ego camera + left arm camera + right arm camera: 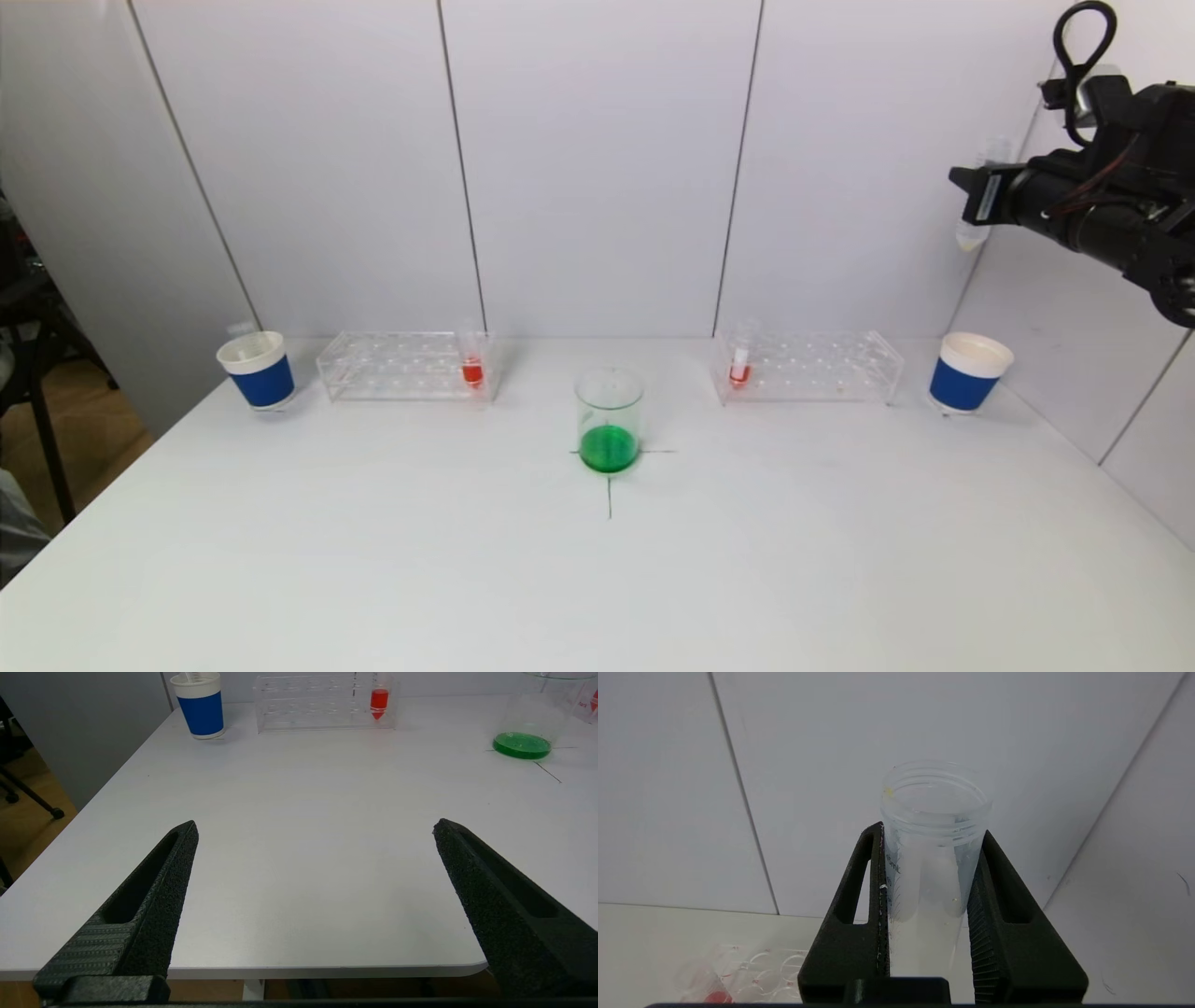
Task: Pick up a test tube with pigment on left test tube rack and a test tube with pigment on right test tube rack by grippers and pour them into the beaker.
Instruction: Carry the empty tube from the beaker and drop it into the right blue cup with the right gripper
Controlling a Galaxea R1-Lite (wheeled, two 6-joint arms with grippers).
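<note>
A: Two test tubes with red pigment are in the racks: one red tube (472,370) in the left rack (403,366), one red tube (739,371) in the right rack (808,366). Is the task nearly done?

B: I judge it partly done. The beaker (609,418) stands in the middle of the worktop (597,579), on a cross mark, between the racks, and it holds green liquid. So something seems already poured.

A: And the right gripper (931,868)?

B: It is high above the right side of the worktop, over the right blue cup (969,371). Its jaws are closed on a clear tube (934,826), which looks empty and upright. I think this tube must be put away.

A: Where is the left gripper (315,828)?

B: It is well above the worktop, near its front left edge, with jaws wide apart and nothing between them. The left rack, with the left blue cup (200,704) beside it, is well apart from it.
</note>
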